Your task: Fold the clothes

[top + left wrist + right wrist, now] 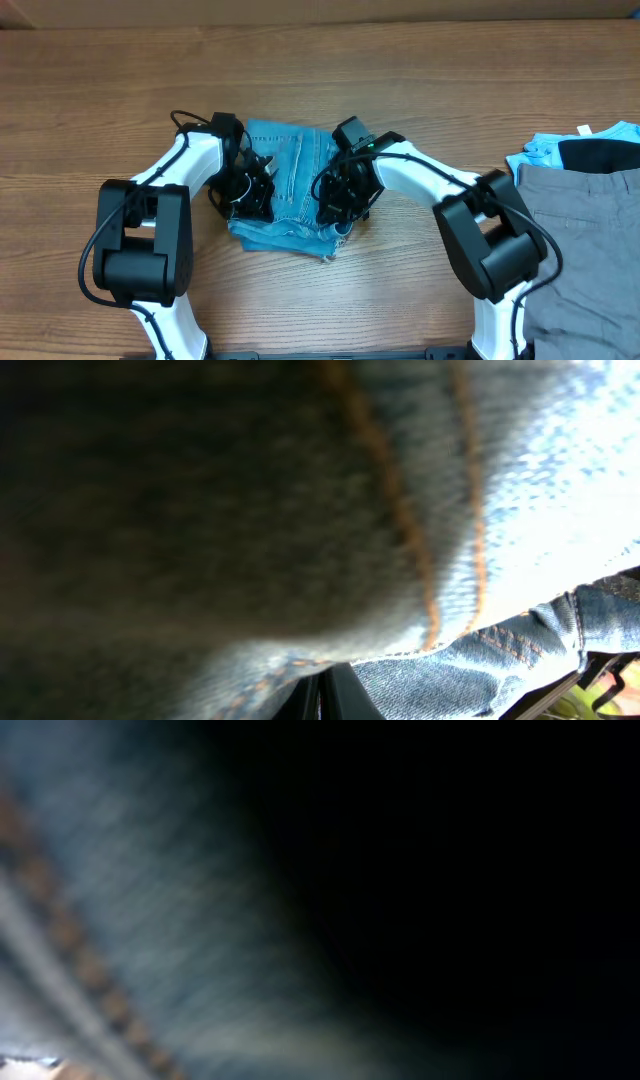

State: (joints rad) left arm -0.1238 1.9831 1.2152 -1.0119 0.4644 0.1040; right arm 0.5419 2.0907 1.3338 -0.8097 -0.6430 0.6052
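Centrally on the table (pixel 120 90), folded jeans (pixel 292 185), left pincer (pixel 252 200) clamped on their left edge, right pincer (pixel 335 208) clamped on their right edge.

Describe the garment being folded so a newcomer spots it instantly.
Start at the middle of the wooden table. The jeans lie there in a compact bundle: light blue denim with orange stitching, unlike the plain grey trousers at the right edge.

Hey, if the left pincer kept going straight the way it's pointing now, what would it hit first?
The jeans. The left pincer points into their left edge, and denim fills its wrist view, so it seems to be touching the cloth, though exact depth is unclear.
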